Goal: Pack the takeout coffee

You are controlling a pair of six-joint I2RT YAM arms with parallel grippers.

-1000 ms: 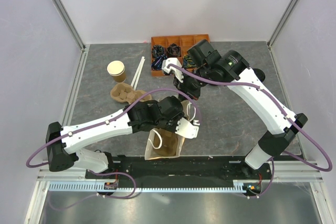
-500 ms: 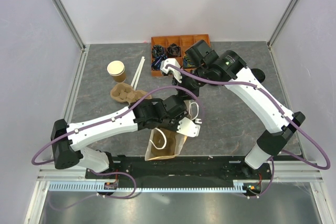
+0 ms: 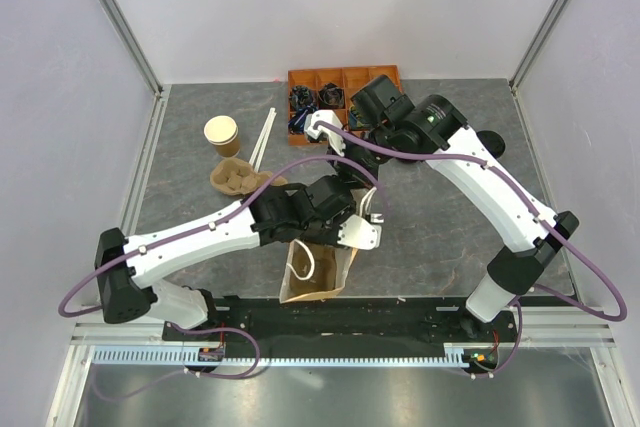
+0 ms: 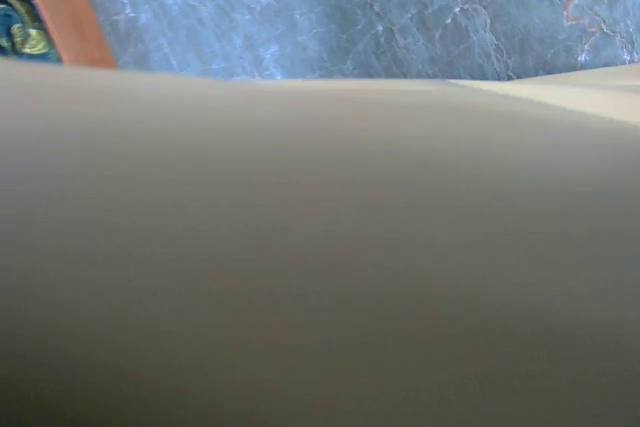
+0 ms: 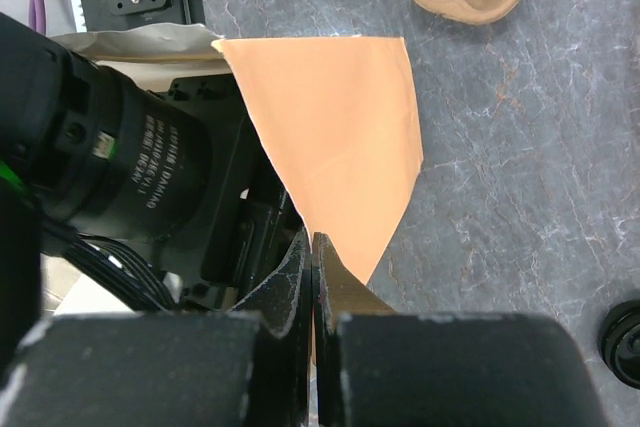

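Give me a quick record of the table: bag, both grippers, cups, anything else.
paper bag: open, at the near edge between the arm bases
right gripper: shut on the bag's top edge
left gripper: at the bag's mouth, jaws hidden
takeout coffee: upright, far left
cup carrier: just nearer than that cup, empty
orange organizer: far edge, centre

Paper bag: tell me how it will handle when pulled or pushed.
Likely floppy: the paper bag wall pinched in the right gripper is a thin sheet. Probably light for its size, being thin paper, so a push may slide or tip it.
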